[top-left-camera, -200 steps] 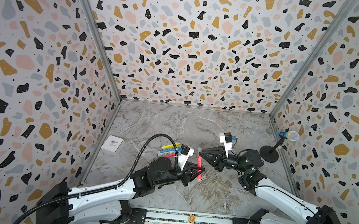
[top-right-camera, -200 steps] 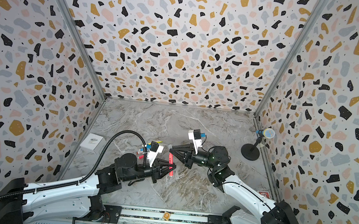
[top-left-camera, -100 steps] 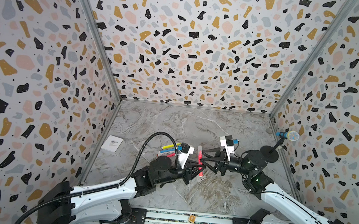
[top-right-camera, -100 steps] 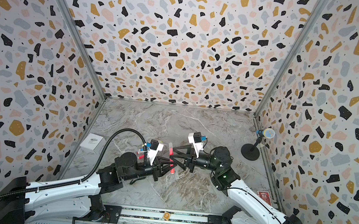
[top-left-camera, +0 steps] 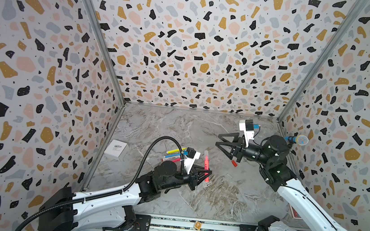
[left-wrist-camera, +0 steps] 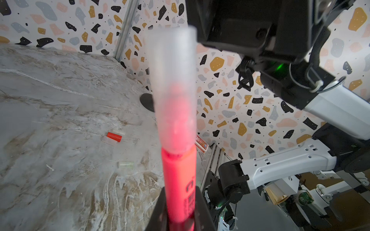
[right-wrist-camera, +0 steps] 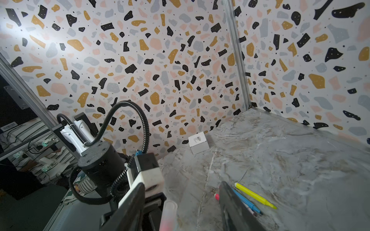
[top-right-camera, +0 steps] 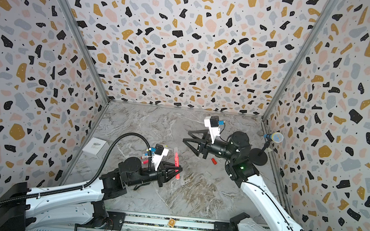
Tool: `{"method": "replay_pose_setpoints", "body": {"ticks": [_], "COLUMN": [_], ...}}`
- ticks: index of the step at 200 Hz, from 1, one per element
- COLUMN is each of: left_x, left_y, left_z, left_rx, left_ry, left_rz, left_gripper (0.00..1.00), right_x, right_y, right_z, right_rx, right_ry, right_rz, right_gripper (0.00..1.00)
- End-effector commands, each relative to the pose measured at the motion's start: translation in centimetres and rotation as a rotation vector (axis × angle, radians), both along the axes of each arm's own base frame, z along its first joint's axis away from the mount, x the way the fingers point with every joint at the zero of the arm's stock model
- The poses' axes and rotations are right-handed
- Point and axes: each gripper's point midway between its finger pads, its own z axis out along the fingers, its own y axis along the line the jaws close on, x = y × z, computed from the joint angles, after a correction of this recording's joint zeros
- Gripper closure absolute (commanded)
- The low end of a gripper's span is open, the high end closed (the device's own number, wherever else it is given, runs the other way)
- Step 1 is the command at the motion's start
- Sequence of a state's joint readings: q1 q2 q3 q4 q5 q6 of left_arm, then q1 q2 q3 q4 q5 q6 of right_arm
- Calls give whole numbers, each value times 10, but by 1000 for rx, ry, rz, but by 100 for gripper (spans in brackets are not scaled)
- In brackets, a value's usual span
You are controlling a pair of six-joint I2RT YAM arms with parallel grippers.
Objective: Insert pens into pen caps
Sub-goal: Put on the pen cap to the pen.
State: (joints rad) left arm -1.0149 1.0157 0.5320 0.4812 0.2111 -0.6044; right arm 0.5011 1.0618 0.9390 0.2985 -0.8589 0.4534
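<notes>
My left gripper [top-left-camera: 206,173] [top-right-camera: 179,168] [left-wrist-camera: 181,216] is shut on a bright pink pen [top-left-camera: 206,167] [top-right-camera: 177,161] [left-wrist-camera: 179,180] held above the table. A clear pen cap [left-wrist-camera: 173,90] [top-left-camera: 205,153] sits over its tip. My right gripper [top-left-camera: 218,140] [top-right-camera: 186,136] [right-wrist-camera: 180,208] stands open to the right of the pen and holds nothing; the capped end [right-wrist-camera: 169,210] shows between its fingers, apart from both. A red-orange cap [top-left-camera: 234,163] [top-right-camera: 214,161] [left-wrist-camera: 114,137] lies under the right gripper, with clear caps beside it. Yellow [top-left-camera: 175,151] [right-wrist-camera: 255,196], light blue [right-wrist-camera: 246,202] and pink [top-left-camera: 172,159] pens lie behind the left wrist.
A white box [top-left-camera: 116,149] [top-right-camera: 95,147] [right-wrist-camera: 198,142] sits by the left wall. A microphone [top-left-camera: 298,139] [top-right-camera: 275,137] on a round stand [top-right-camera: 258,157] is at the right wall. Another clear cap [left-wrist-camera: 125,164] lies mid-table. A red card [left-wrist-camera: 201,143] leans at the front right.
My right gripper has opened, let go of the clear cap on the pink pen, and drawn back to the right. The left gripper still holds the pen in place.
</notes>
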Motion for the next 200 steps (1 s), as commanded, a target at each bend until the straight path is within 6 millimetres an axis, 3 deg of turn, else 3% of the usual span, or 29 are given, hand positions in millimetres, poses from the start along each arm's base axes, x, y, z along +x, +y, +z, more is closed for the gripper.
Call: {"method": "replay_pose_setpoints", "body": {"ticks": [1,27,84,113,143,183,200], "left_x": [-1,-1,1,1,2,6,8], "left_y": [1,-2,-3,-3,-1,4,7], "left_z": [7,1,0,3,8,20,28], "left_rx": [-11,21,29,18,7,-25,-46], "left_ry": [-36,-29,-29,-29,-32,-40,-51], "left_rz": [-6,-14,-10,-8,8,43,64], "left_gripper": [100,100,100,100,100,100,100], "right_x": [-7,-10,-12,-12,-17,-24,-27], "right_y": [17,39,55,56,55,53,52], "right_z": [-9,-25,-56,-63,-69,-76,-81], "right_rx": [-84,-175,-267,-281,-288,-283,-282], "right_ry": [45,76,143,162,177,190,194], "right_rz": [91,125,147,146,160,169,169], "right_gripper": [42,45,49,69,78,100,100]}}
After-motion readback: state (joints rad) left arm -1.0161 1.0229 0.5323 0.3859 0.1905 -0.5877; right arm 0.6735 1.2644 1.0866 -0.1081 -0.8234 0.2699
